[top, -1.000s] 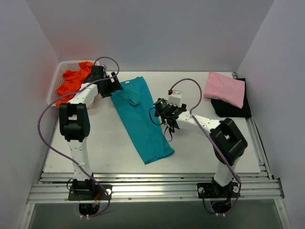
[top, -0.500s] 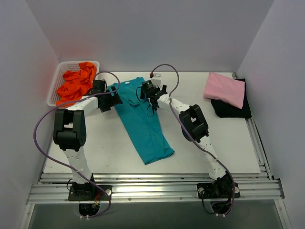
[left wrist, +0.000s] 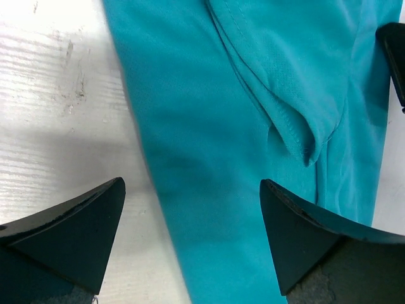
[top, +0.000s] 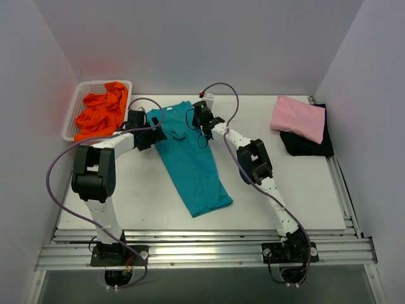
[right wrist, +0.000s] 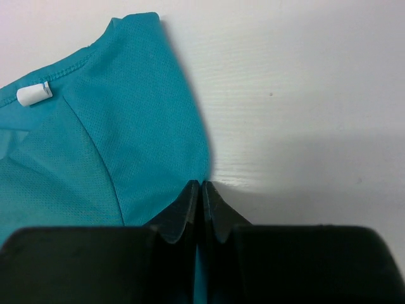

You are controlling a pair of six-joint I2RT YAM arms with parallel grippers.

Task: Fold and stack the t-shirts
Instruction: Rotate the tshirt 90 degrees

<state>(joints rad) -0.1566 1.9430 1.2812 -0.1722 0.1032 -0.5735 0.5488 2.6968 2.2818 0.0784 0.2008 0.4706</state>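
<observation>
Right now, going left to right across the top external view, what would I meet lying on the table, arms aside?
white mesh basket → teal t-shirt → pink t-shirt

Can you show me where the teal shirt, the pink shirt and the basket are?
teal shirt point(top: 190, 161): top view, its middle.
pink shirt point(top: 297, 119): top view, its middle.
basket point(top: 71, 113): top view, left rim.

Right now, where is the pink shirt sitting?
In the overhead view the pink shirt lies folded at the far right corner of the table, on top of the black shirt, well away from the teal shirt in the middle.
</observation>
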